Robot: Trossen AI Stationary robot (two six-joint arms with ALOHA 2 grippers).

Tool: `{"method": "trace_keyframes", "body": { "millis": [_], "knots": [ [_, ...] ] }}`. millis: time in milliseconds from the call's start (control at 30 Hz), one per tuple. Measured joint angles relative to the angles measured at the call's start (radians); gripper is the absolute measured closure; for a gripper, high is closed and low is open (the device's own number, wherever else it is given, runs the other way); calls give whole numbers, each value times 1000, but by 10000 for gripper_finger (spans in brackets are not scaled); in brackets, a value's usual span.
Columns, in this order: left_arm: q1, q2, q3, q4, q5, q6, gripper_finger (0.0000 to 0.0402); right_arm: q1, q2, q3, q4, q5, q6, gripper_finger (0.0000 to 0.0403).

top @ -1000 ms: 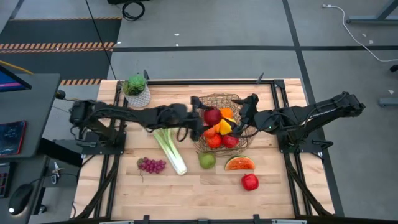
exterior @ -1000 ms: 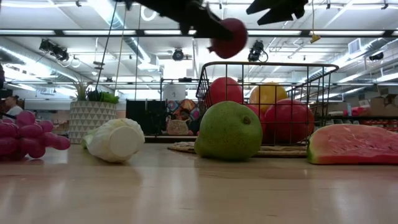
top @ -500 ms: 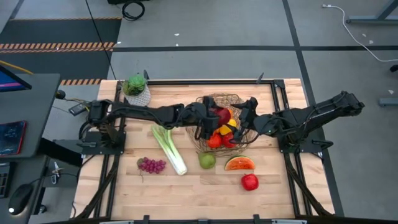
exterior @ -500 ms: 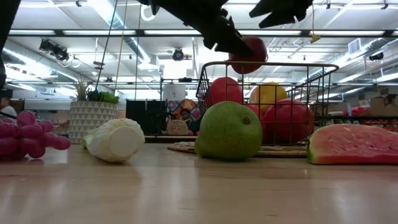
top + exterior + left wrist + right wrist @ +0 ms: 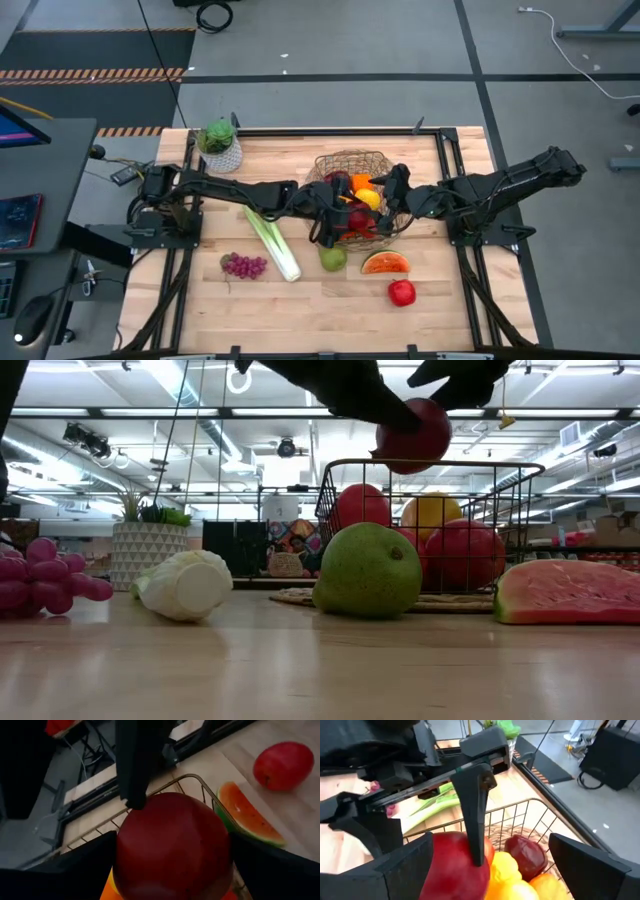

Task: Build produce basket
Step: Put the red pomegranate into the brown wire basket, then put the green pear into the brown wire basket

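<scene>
1. High view: my left gripper (image 5: 338, 205) reaches across the table to hang over the basket (image 5: 352, 160), carrying a red apple (image 5: 357, 221) above the fruit already piled there. My right gripper (image 5: 392, 192) waits at the basket's other rim; from here I cannot tell whether its fingers are parted. On the boards outside the basket: leek (image 5: 272, 240), grapes (image 5: 243, 265), pear (image 5: 332, 258), watermelon slice (image 5: 385, 263), a second apple (image 5: 402, 292). Potted plant (image 5: 219, 146) sits at the far left corner, not part of the job.

2. Low view: the held apple (image 5: 413, 435) sits just above the basket's (image 5: 432, 464) top rim, not yet inside. I judge it is kept high so it clears the wire before lowering.

3. Left wrist view: my fingers are clenched on the apple (image 5: 172, 845), one on each side, with the basket rim (image 5: 200, 781) below it. The watermelon slice (image 5: 247, 817) and the loose apple (image 5: 282, 765) lie beyond.

4. Right wrist view: my right fingers stand spread, holding nothing. The basket wall (image 5: 527, 817) and its fruit lie ahead, the leek (image 5: 432, 805) farther off. I judge this arm stays close to steady things if the pile shifts.
</scene>
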Motion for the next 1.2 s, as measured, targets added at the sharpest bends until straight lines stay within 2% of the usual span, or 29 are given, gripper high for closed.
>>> {"method": "trace_keyframes", "body": {
  "millis": [167,367,633,900,1200],
  "knots": [
    [-3,0,0,2,11,-63,19,5,17,0,12,2,72,4],
    [-6,0,-2,-5,13,-63,19,8,109,7,30,4,105,4],
    [-12,-1,-1,-5,64,30,19,-13,149,60,42,38,115,4],
    [-21,-3,1,-25,67,51,19,-24,232,57,-64,2,197,4],
    [-19,-3,0,-48,64,111,19,-26,213,59,-73,-14,223,4]
  ]
}}
